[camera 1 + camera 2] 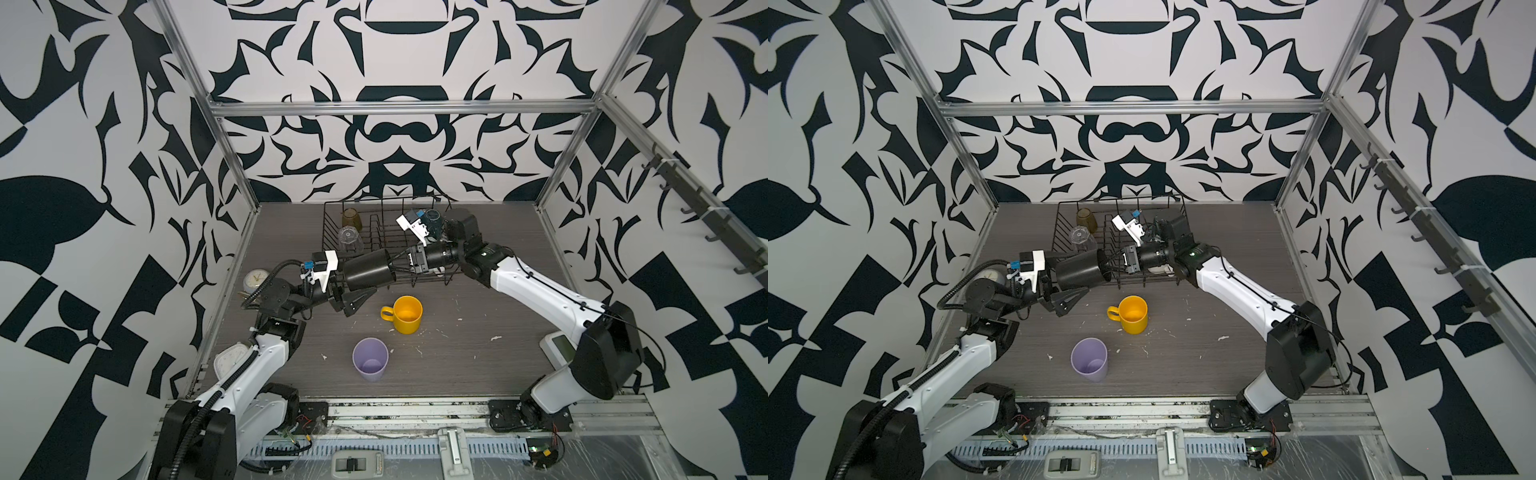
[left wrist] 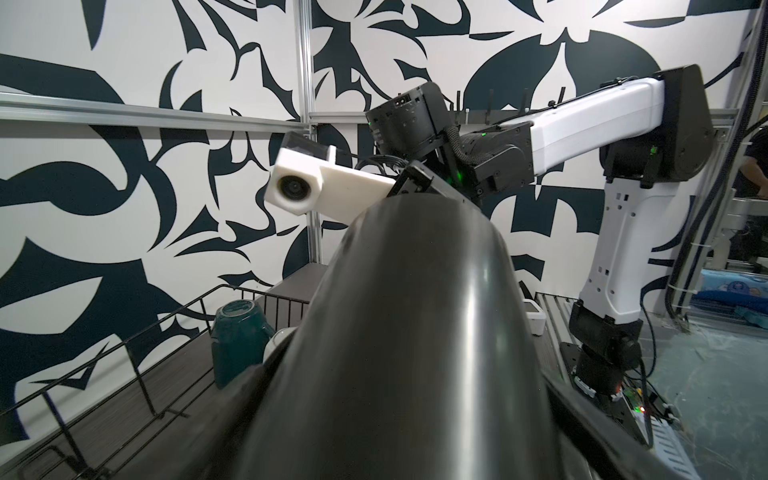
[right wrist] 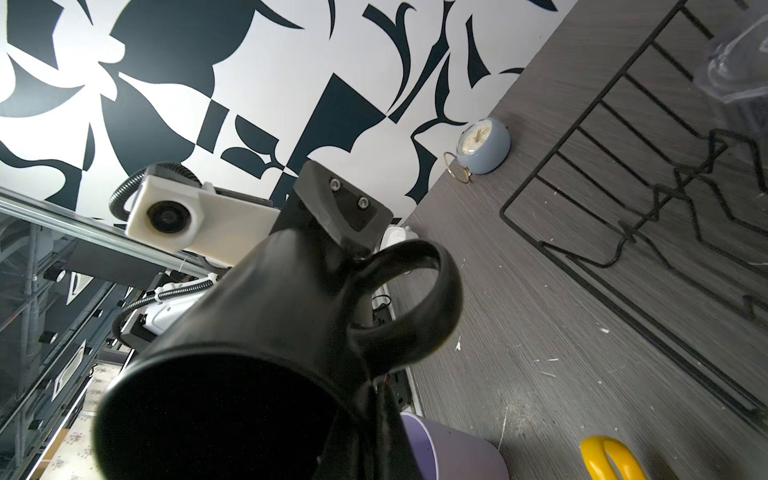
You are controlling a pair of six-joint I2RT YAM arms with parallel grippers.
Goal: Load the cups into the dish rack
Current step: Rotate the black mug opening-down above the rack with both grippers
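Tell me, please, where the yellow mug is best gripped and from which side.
Probably by the rim of the yellow mug, from above: one finger inside, one outside, on the wall opposite the handle. It stands upright on the table, mouth up, and the handle juts leftward in both top views.

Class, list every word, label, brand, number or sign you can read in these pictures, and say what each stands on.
No text here can be read.
On the round clock, dial marks too small to read.
On the square clock, dial too blurred to read.
On the white device, screen shows nothing legible.
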